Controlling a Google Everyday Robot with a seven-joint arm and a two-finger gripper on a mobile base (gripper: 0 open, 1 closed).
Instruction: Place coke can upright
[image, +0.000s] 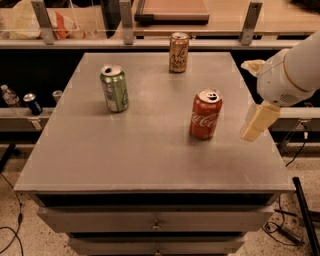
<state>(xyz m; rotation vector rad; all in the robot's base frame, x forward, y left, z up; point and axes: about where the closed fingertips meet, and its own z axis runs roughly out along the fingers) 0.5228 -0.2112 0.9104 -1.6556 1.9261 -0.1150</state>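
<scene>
Coke can (206, 115): stands on the grey table (125, 155), right of its centre, with the silver top up and the white script facing the camera.
Long axis: vertical, so the can looks upright already.
Gripper (248, 100): at the table's right edge, just beside the coke can and not touching it.
Fingers (260, 121): two tan fingers spread well apart, one toward the back and one toward the front, with nothing between them.
Key relation: the coke can lies toward the table's centre from the gap between the fingers, with a clear strip of table between can and gripper.
Other cans: the green can (114, 89) and the tan can (178, 52) are upright and well apart from the coke can.
Judgement: placing seems done. Any retreat should go outward, away from the can, so as not to tip it.
</scene>
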